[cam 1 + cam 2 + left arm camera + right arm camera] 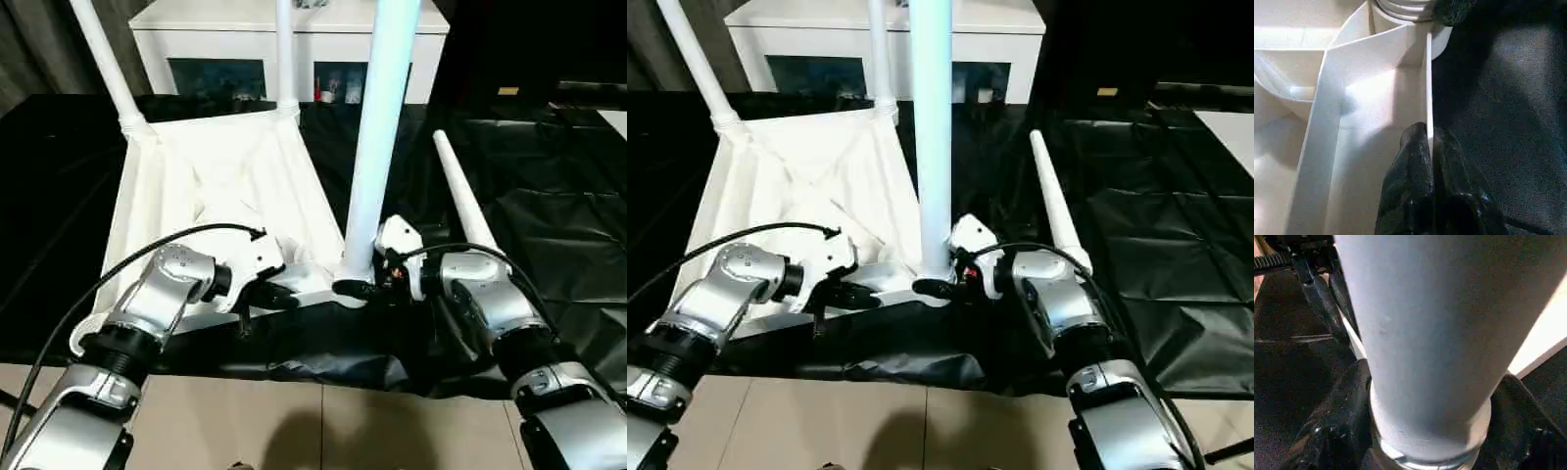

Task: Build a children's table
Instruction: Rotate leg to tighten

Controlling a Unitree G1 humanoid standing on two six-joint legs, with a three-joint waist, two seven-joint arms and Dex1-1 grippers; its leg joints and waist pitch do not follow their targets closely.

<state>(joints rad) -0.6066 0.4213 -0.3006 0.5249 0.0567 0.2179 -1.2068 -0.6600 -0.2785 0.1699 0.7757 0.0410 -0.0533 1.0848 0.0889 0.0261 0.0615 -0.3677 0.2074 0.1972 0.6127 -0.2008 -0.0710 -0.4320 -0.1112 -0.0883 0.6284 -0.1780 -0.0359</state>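
Clearly, the right gripper (355,287) is being wrapped around the base of a leg (380,127), one black finger (1334,426) on each side of the tube where it is entering the near corner socket; whether the fingers are already pressing the tube cannot be told. That leg is being kept upright, probably so it can be seated or turned home.

At nine o'clock from it, the left gripper (277,294) is being pressed together on the thin near rim of the tabletop (211,186), its fingers (1415,161) pinching the wall between them, apparently to stop the top shifting.

The tabletop is lying upside down on black sheeting (549,166), with two legs standing at its far corners, at about twelve o'clock. A fourth leg (462,201) is lying loose at two o'clock, just beside the right forearm, seemingly awaiting its turn.
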